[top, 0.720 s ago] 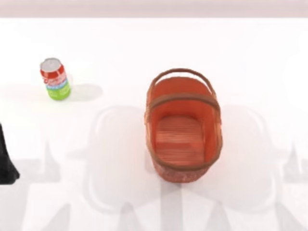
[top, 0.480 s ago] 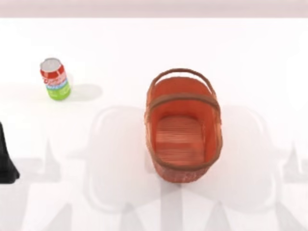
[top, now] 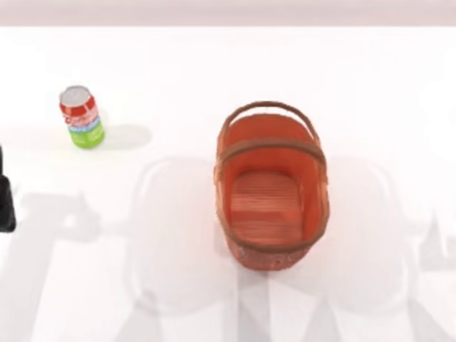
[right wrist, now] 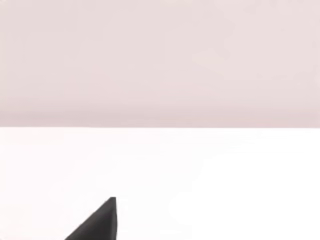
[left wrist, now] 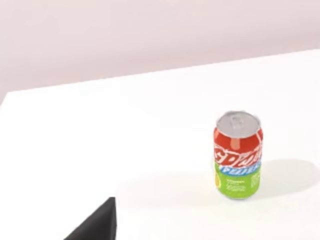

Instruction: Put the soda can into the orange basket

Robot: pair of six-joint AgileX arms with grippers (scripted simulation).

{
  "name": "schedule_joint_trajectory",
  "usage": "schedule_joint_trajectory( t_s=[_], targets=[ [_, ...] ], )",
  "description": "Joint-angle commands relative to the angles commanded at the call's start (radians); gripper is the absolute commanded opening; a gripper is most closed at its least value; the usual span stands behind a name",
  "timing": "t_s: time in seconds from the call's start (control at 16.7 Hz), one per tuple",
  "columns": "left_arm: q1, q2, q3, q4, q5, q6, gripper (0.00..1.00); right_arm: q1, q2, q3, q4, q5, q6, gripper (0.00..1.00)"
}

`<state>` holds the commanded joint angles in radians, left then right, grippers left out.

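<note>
The soda can [top: 82,116] stands upright at the far left of the table, with a silver top, red band, blue stripe and green base. It also stands upright in the left wrist view [left wrist: 238,155], well ahead of the camera. The orange basket [top: 271,146] sits at mid-table with its brown handles up and nothing on its slatted floor. My left gripper [top: 4,199] shows only as a dark shape at the left edge, nearer than the can and apart from it. Of my right gripper [right wrist: 97,222] only a dark corner shows, in its own wrist view, over bare table.
The white table [top: 164,78] runs back to a pale wall. Soft grey shadows of the arms lie across the near half of the table, around the basket.
The dark shape of my left arm at the left edge has moved toward the far side, closer to the can, and its shadow has shifted. Can and basket have not moved.
</note>
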<state>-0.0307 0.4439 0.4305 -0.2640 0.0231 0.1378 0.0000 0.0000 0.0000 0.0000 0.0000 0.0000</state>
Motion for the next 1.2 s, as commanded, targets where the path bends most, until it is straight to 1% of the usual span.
schedule_joint_trajectory(
  t_s=[0.24, 0.84, 1.02, 1.2],
  targets=[
    [-0.016, 0.337, 0.350, -0.203, 0.007, 0.100, 1.00, 0.000, 0.000, 0.000, 0.000, 0.000, 0.000, 1.00],
    [-0.059, 1.299, 1.346, -0.788, 0.012, 0.370, 1.00, 0.000, 0.000, 0.000, 0.000, 0.000, 0.000, 1.00],
    [-0.068, 1.568, 1.609, -0.951, 0.007, 0.441, 1.00, 0.000, 0.000, 0.000, 0.000, 0.000, 0.000, 1.00],
    [-0.075, 1.802, 1.826, -1.092, 0.000, 0.501, 1.00, 0.000, 0.000, 0.000, 0.000, 0.000, 0.000, 1.00]
  ],
)
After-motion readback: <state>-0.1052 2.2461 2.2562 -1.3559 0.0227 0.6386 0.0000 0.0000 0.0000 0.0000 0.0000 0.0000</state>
